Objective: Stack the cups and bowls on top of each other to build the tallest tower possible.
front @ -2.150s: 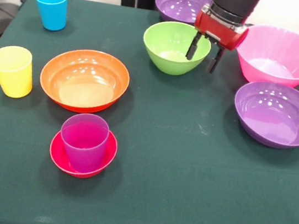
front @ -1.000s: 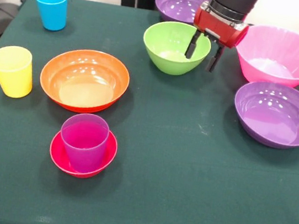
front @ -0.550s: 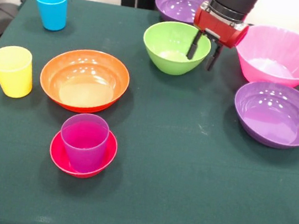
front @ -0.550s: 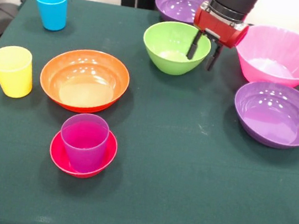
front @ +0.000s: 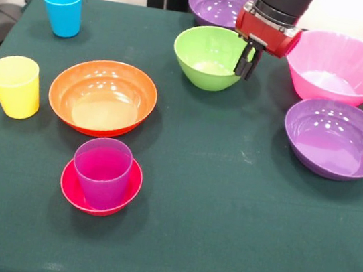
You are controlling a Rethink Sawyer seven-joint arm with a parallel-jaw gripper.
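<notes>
My gripper (front: 245, 68) is shut on the right rim of the lime green bowl (front: 208, 58), which rests on the table. A purple cup (front: 101, 171) stands inside a small red bowl (front: 74, 188) near the front, a low tower of two. The wide orange bowl (front: 102, 96) sits left of centre. A yellow cup (front: 14, 85) stands at the left edge and a blue cup (front: 61, 9) at the far left corner. A big pink bowl (front: 340, 67) and two purple bowls (front: 338, 138) (front: 217, 4) sit upright on the right and at the back.
A dark green cloth (front: 226, 203) covers the table. The pink bowl is close to the gripper's right side, and the back purple bowl lies just behind the green one.
The two fingers, which straddled the green bowl's right rim, have closed together on it. The arm has barely moved. The bowls and cups are where they were.
</notes>
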